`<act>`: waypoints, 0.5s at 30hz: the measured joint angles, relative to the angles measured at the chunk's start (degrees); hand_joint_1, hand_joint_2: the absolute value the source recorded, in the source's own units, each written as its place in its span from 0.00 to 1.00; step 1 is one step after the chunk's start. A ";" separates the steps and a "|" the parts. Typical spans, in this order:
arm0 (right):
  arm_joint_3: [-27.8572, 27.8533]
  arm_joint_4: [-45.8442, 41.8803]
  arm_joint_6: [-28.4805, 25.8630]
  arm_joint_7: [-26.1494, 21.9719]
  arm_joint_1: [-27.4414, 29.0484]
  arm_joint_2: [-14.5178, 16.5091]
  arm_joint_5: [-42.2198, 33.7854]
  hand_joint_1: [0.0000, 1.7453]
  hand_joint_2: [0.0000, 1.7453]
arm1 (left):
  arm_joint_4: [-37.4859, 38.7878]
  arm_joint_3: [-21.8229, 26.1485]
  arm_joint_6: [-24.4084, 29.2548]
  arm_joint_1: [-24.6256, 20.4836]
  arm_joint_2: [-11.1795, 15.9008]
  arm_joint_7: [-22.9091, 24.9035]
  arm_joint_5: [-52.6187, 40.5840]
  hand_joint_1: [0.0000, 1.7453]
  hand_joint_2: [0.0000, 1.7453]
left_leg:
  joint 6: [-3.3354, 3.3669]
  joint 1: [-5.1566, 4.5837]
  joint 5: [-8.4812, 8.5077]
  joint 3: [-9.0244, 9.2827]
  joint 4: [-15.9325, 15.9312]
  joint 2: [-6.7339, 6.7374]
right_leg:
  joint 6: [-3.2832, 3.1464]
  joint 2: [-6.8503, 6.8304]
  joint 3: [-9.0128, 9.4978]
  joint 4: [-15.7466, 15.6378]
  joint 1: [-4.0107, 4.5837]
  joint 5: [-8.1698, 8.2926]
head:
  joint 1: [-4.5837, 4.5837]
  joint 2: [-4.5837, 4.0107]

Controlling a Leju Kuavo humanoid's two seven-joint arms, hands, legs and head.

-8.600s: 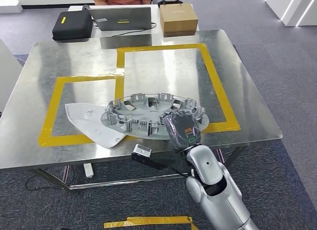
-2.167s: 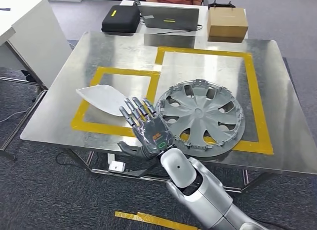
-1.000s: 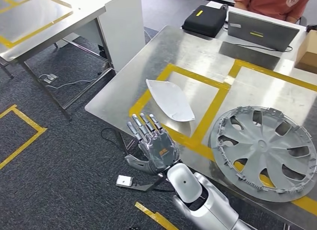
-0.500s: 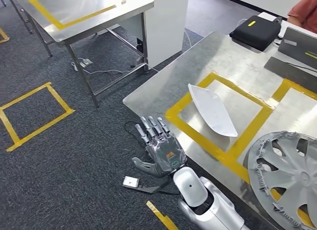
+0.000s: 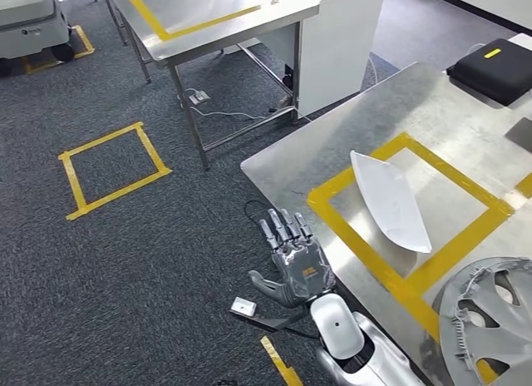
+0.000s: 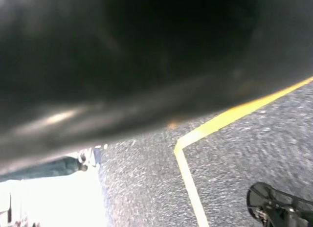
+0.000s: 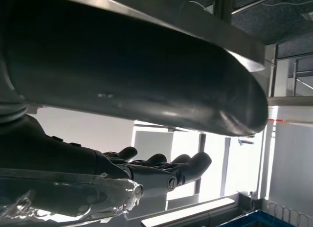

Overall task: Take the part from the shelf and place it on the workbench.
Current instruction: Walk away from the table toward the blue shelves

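Wheel cover (image 5: 495, 324) lies on the counter (image 5: 352, 136).
My right hand (image 5: 295, 261) holds nothing, fingers (image 7: 184, 168) apart; I cannot tell the left hand's.

The bench (image 5: 295, 165) has a brushed sheet-metal top, dull silver with soft smeared reflections, marked with glossy yellow tape (image 5: 376, 261). On it lies a smooth white curved panel (image 5: 392, 200) that looks like matt plastic, and a silver-grey wheel cover (image 5: 495, 319) of moulded plastic with a satin metallic sheen. The right hand (image 5: 295, 261) has dark fingers with shiny metallic segments; the forearm behind it is glossy polished silver shell. The floor (image 5: 125, 261) is rough dark-grey carpet with a speckled pile. The black case (image 5: 495, 70) looks like matt woven fabric
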 joint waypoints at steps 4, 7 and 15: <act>-0.72 0.70 -0.35 -0.01 -0.09 -0.06 0.00 0.00 0.00 | 0.00 -0.35 -0.04 -0.07 0.35 0.00 -0.05 0.00 0.00 | 0.92 -0.71 5.80 7.65 -13.61 3.85 | 0.61 -2.74 0.55 0.09 0.50 -0.63 | 0.05 0.00; -1.05 1.27 -0.69 -0.01 -0.17 -0.11 0.00 0.00 0.00 | 0.00 -0.50 -0.07 -0.19 0.49 0.00 -0.05 0.00 0.00 | 1.84 -1.18 5.93 8.55 -15.93 3.90 | 1.35 -4.59 0.94 0.02 0.77 -1.10 | 0.22 0.00; -2.33 3.79 -1.03 0.17 0.34 -0.33 0.00 0.00 0.00 | 0.00 -0.59 -0.27 -0.22 0.58 0.02 -0.12 0.00 0.00 | 3.31 -0.74 6.32 8.79 -16.50 -2.17 | 2.51 2.45 -7.55 16.68 0.17 -8.15 | 0.85 0.00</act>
